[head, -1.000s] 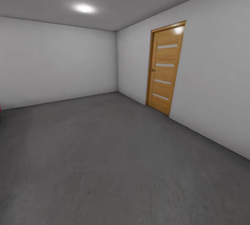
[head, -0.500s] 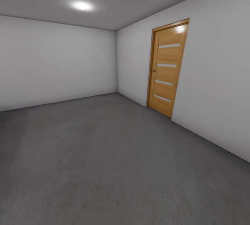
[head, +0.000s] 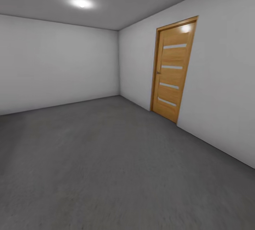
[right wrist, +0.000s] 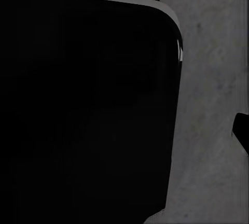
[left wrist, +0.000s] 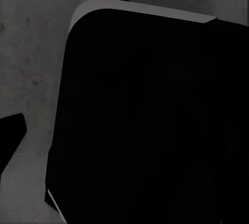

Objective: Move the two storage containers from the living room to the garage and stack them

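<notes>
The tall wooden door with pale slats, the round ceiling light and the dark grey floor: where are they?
Tall wooden door (head: 173,69), head view, middle panel.
Round ceiling light (head: 81,3), head view, bright centre.
Dark grey floor (head: 106,166), head view, bare middle.

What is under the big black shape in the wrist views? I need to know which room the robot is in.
Mottled dark grey floor shows past the black body's edges in both wrist views, matching the floor by the wooden door in the head view. What lies directly beneath the body is covered.

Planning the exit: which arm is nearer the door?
Probably right. The door stands ahead on the wall to the robot's right. Both wrist cameras face the floor beside a dark body, so each arm's exact place cannot be told.
</notes>
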